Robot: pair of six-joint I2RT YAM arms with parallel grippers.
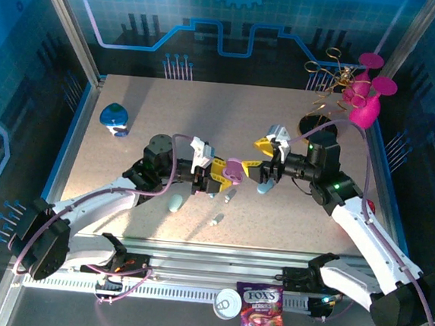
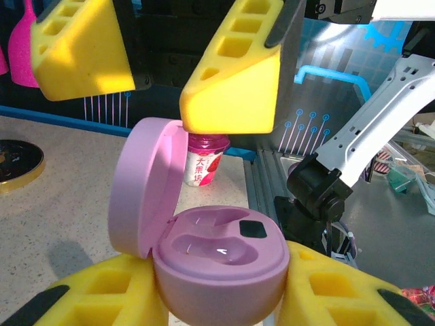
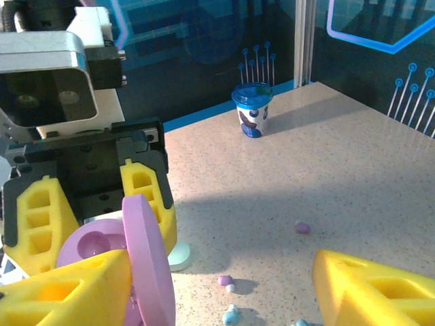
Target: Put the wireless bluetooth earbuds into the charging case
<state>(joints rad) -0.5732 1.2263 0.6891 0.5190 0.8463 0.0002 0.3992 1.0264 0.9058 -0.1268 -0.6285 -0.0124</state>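
**Item 1: left pincer** (image 2: 217, 288). Pressed together on the case (image 2: 217, 265), foam pads on both flanks of the base. You hold it clear of the table (image 1: 132, 94).

**Item 2: case.** Sits between the left pads. The lid (image 2: 143, 183) is hinged up at one side. Both wells are bare, so no bud is seated.

**Item 3: right pincer** (image 2: 156, 68). Spread and carrying nothing. It faces the left pincer. One finger hangs right over the lid's top edge, and whether they touch cannot be told.

**Item 4: earbuds** (image 3: 302, 227). Scattered on the table below and ahead of the right pincer. One purple piece lies out between its fingers and others lie nearer its palm. All are apart from the case.

**Item 5: cup** (image 3: 251, 109). Far ahead of the right pincer and out of your way.

**Hazards, as judged:**
- If you drop the right pincer from here, the near finger may catch the lid and snap it shut, or twist the case in its foam hold.
- The buds are tiny against broad foam tips, so one could squirt out or roll off when you close.
- A neighbouring piece may be nudged away while you reach.
- A bud gripped the wrong way round won't seat in its well.
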